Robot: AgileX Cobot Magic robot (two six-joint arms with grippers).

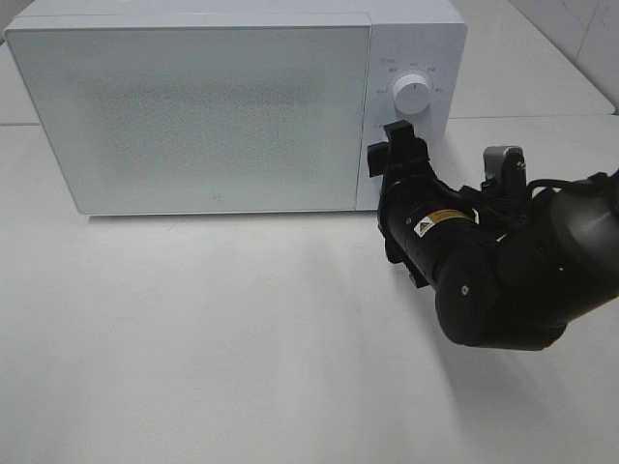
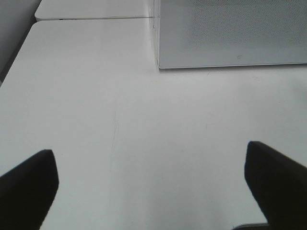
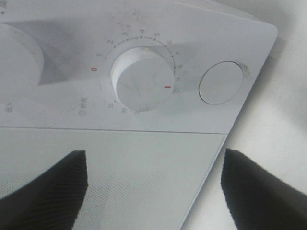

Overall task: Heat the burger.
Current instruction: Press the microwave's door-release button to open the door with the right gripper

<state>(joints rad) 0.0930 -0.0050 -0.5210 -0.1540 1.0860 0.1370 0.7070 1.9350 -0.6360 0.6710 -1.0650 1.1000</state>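
No view shows the burger. The white microwave (image 1: 193, 116) stands at the back of the table with its door shut. My right gripper (image 1: 389, 147) is close in front of the lower part of its control panel, open, with nothing between its fingers. In the right wrist view that gripper (image 3: 153, 191) faces the timer knob (image 3: 141, 79), whose red mark points away from the red zero, and a round button (image 3: 221, 82) beside it. My left gripper (image 2: 151, 187) hangs open over bare table, in front of the microwave's (image 2: 230, 33) left corner.
An upper knob (image 1: 413, 94) sits above my right gripper on the panel. The white table (image 1: 242, 338) stretches out in front of the microwave. The right arm's dark body (image 1: 503, 280) fills the right side.
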